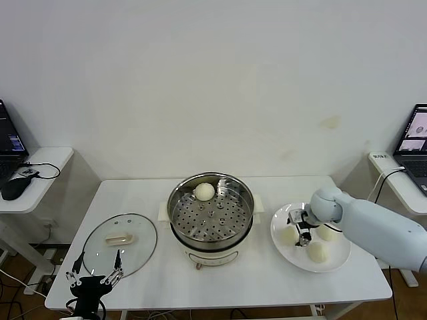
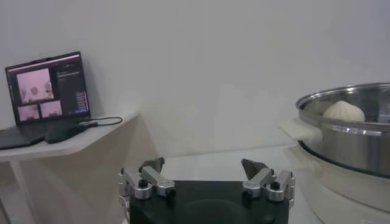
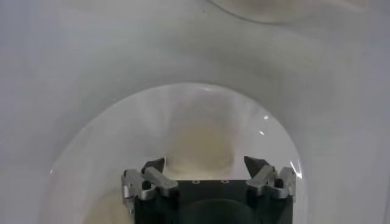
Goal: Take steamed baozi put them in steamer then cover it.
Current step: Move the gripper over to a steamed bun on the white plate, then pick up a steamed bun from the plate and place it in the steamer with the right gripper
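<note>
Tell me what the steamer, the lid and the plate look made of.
Steamer: polished stainless steel, judging by its mirror-bright wall and perforated tray; the base looks like white plastic.
Lid: clear glass, the table shows through it, with a metal rim and a cream handle, probably plastic.
Plate: glossy white, ceramic or melamine; I cannot tell which.

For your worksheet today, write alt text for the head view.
The right gripper reaches down among three baozi on a white plate. One baozi sits in the uncovered steamer. The glass cover lies to its left, near the idle left gripper.
</note>
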You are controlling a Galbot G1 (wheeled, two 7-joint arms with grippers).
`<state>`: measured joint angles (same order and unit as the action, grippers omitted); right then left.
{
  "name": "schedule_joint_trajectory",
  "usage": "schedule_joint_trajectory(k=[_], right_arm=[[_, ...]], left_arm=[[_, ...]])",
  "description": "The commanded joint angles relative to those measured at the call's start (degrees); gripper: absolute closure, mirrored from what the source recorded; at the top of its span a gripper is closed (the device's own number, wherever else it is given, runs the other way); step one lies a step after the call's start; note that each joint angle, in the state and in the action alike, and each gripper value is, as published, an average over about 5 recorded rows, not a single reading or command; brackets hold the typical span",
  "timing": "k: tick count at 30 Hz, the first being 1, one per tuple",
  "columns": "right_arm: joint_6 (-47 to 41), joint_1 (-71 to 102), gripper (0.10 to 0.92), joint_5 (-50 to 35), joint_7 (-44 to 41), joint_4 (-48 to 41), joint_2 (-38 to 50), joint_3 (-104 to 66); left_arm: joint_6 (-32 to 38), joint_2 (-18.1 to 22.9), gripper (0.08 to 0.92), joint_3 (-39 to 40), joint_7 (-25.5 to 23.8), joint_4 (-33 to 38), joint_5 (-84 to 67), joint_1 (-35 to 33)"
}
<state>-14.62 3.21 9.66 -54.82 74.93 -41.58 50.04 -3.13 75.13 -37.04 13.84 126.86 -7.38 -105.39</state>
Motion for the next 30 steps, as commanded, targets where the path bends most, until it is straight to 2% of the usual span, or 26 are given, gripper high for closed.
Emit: schedule_joint_trajectory(k=[1,11,20,26,30], right_arm=[[-0.1,0.7,0.323,0.3,-0.3,-1.1,-1.1,-0.7],[0.5,-2.5,0.402,-0.9,-2.7,1.0,1.8,-1.4],[-2.0,-23.3,0.4,-12.1,-4.5,7.8,7.2,6.2],[-5.9,-39.7,0.392,-21.5,-3.0,10.2,1.4,14.3],[-9.5,-43.6,0.389,-28.1,-0.1,11.4,-5.6,17.3]], left_arm=[[0.0,0.1,0.177,0.1,0.0,0.2,0.0,-0.1],[0.0,0.2,0.177,0.1,0.1,0.8,0.1,-0.2],[-0.1,-0.1,0.177,0.5,0.1,1.4,0.1,0.1],[-0.2,-0.4,0.177,0.6,0.0,1.5,0.0,0.4],[-0.1,-0.6,0.177,0.6,0.0,1.5,-0.1,0.5]])
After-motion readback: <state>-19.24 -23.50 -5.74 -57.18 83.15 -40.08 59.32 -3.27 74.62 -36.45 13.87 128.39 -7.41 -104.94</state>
